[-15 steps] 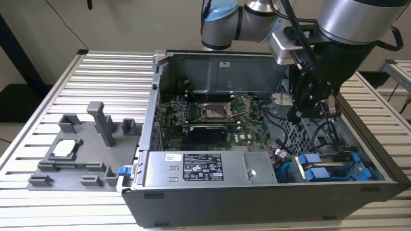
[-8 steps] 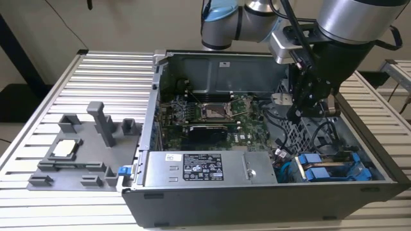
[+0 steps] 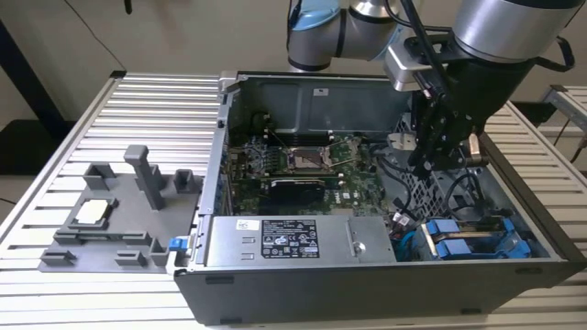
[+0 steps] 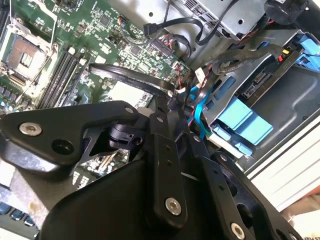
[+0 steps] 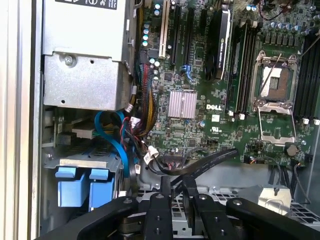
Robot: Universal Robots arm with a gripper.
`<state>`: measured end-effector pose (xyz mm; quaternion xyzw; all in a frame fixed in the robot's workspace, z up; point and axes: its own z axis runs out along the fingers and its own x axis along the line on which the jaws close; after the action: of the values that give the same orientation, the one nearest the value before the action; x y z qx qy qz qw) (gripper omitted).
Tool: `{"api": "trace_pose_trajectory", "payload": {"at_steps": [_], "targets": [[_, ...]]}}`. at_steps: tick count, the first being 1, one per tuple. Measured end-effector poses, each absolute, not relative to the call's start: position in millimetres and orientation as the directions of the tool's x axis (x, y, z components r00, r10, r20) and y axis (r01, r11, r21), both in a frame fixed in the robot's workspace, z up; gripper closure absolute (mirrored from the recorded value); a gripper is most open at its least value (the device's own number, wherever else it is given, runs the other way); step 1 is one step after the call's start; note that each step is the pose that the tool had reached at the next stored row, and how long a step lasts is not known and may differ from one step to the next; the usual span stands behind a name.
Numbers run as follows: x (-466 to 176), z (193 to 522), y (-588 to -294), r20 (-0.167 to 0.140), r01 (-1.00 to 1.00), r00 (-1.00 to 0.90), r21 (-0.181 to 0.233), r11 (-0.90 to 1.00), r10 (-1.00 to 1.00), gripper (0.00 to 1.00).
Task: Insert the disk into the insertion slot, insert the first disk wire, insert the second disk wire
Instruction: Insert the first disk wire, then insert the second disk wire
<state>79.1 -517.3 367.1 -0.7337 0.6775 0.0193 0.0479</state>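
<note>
A: Support surface?
B: Table (image 3: 137, 96) of ribbed metal slats, pale grey, with the slats running across the exterior view.
A: What's directly on it?
B: Two items. Open computer case (image 3: 367, 295), on its side, toward the exterior view's right. Grey fixture (image 3: 119, 234) with upright posts, toward the left, just beside the case's corner.

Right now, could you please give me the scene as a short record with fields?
claw: black claw near the green motherboard, at a black flat cable
drives: two blue plastic drive carriers side by side inside the grey sheet-metal cage
case: open dark grey computer case on a ribbed metal table
</note>
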Motion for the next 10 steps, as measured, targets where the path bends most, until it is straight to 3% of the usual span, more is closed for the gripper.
{"api": "trace_pose_trajectory", "payload": {"at_steps": [10], "targets": [[80.5,369.5,-520.9,-0.094,-0.996,0.081,-0.039,-0.077,-0.992,0.75]]}}
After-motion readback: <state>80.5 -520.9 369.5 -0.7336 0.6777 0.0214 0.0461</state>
